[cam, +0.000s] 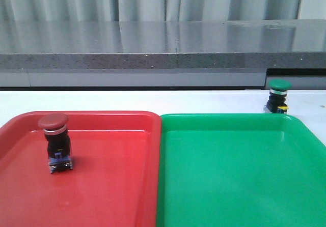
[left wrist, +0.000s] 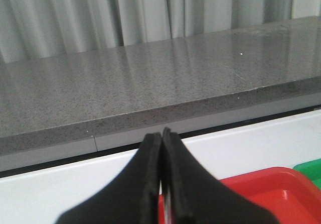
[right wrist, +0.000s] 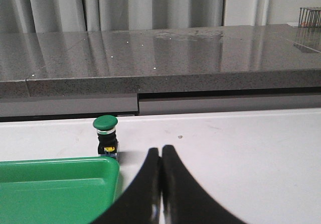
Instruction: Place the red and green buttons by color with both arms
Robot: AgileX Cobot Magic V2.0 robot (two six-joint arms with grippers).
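Front view shows the red button [cam: 55, 141] standing upright in the red tray [cam: 112, 186]; the green button [cam: 278, 95] stands on the table [cam: 153, 101] just beyond the green tray's [cam: 239, 171] far right corner. Left end effector [left wrist: 161, 184] and right end effector [right wrist: 160, 189] are both closed and empty. The right end effector should open fully, approach the green button, and grip its black body below the cap, keeping it upright.
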